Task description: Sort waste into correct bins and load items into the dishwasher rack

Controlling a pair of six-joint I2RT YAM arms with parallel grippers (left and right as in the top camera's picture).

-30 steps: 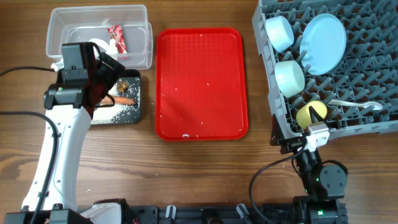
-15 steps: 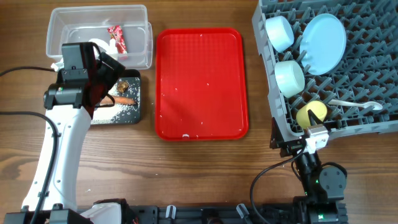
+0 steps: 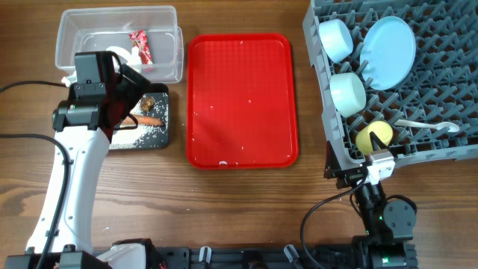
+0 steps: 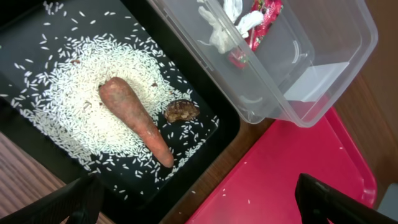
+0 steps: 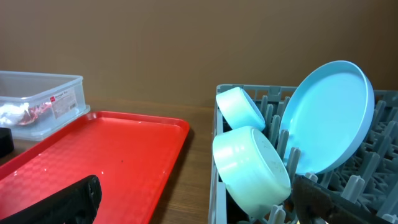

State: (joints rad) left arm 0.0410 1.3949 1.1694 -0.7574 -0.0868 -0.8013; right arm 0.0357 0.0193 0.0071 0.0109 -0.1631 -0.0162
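Observation:
The shallow black bin (image 3: pixel 163 133) holds the orange carrot (image 4: pixel 134 120), the brown food scrap (image 4: pixel 181 111) and loose white rice (image 4: pixel 62 99). The clear bin (image 3: pixel 119 30) behind it holds the red snack wrapper (image 3: pixel 140 46) and white tissue (image 4: pixel 221 28). My left gripper (image 3: pixel 128 93) hovers over the black bin, open and empty (image 4: pixel 205 211). The grey dishwasher rack (image 3: pixel 441 82) holds two pale blue bowls (image 3: pixel 334 39) (image 3: pixel 348 93), the plate (image 3: pixel 388 52), the yellow cup (image 3: pixel 373 137) and the white spoon (image 3: pixel 426 125). My right gripper (image 3: pixel 366 172) is open and empty (image 5: pixel 193 205) by the rack's near left corner.
The flat red tray (image 3: pixel 240 101) lies between the bins and the rack, with a few rice grains on it. Bare wooden table runs along the front. Cables trail at the left edge and around the right arm's base.

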